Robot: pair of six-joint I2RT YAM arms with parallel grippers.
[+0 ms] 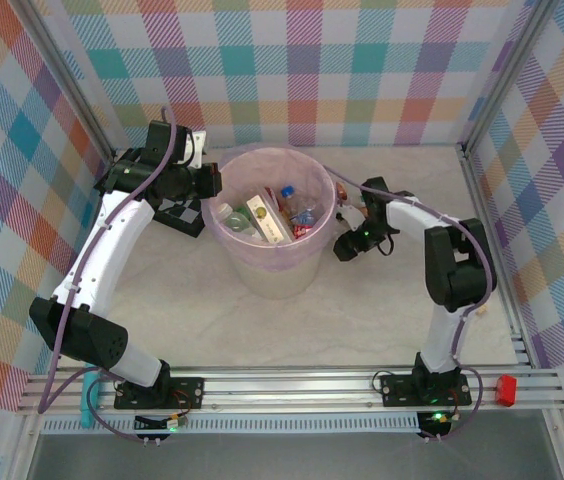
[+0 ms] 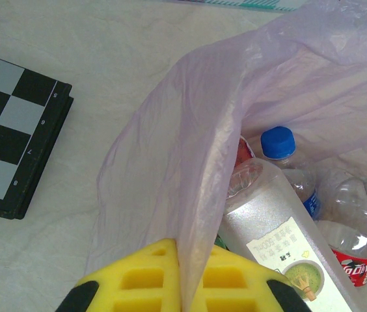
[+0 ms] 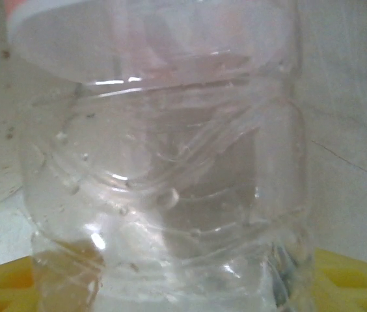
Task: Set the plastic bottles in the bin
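The bin stands mid-table, a pale pink bucket lined with a lilac bag. Several plastic bottles lie inside it: one with a blue cap, a big frosted one with a green-tea label, and a red-labelled one. My left gripper is at the bin's left rim, shut on the bag's edge. Just right of the bin, my right gripper has a clear ribbed bottle between its yellow fingers, which do not yet grip it.
A flat black-and-white checkerboard lies on the table left of the bin, under the left arm. Plaid walls close in the back and both sides. An aluminium rail runs along the near edge, with a red block at its right end.
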